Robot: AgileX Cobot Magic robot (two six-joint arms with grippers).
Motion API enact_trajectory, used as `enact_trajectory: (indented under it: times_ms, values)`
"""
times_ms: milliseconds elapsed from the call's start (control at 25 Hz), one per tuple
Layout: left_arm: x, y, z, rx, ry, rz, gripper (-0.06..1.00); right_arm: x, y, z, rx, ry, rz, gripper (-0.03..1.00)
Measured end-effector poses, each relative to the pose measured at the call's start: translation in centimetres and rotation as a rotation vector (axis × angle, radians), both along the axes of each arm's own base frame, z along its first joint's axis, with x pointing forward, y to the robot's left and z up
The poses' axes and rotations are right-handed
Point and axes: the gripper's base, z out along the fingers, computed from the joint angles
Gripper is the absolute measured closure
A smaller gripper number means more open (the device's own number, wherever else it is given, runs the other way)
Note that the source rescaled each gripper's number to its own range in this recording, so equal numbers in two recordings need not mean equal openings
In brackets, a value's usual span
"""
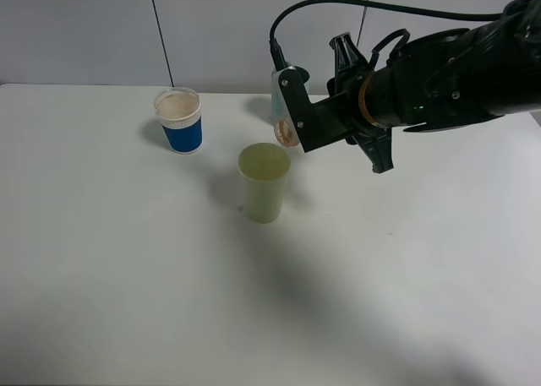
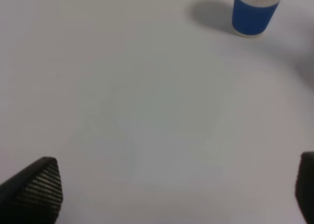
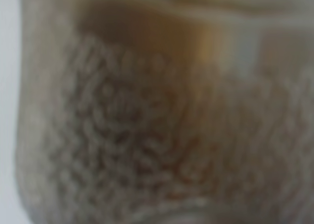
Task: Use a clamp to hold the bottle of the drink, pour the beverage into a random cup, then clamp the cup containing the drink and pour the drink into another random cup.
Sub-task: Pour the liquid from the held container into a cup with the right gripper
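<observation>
In the exterior high view my right gripper (image 1: 293, 116) is shut on a clear drink bottle (image 1: 280, 107) and holds it tilted, mouth down, just above and behind a pale green cup (image 1: 264, 183) standing mid-table. The right wrist view is filled by the blurred bottle (image 3: 157, 116) with brown, grainy-looking contents. A blue cup with a white rim (image 1: 179, 121) stands to the left and looks filled with something light brown. My left gripper (image 2: 167, 189) is open and empty, high over bare table; the blue cup (image 2: 255, 11) is far ahead of it. The left arm is out of the high view.
The white table (image 1: 127, 276) runs to a pale wall at the back. The right arm and its cable (image 1: 397, 10) hang over the table's back right.
</observation>
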Motion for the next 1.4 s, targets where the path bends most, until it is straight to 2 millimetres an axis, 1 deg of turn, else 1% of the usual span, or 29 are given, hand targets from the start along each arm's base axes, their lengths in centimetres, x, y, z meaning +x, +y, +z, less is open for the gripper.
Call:
enact_trajectory:
  times_ms: [520, 1400]
  values:
    - [0.00, 0.00, 0.00, 0.000, 0.000, 0.000, -0.06, -0.06, 0.42, 0.21, -0.043, -0.037, 0.063, 0.97]
    - [0.00, 0.00, 0.00, 0.000, 0.000, 0.000, -0.06, 0.04, 0.44, 0.33, -0.070, -0.058, 0.086, 0.97]
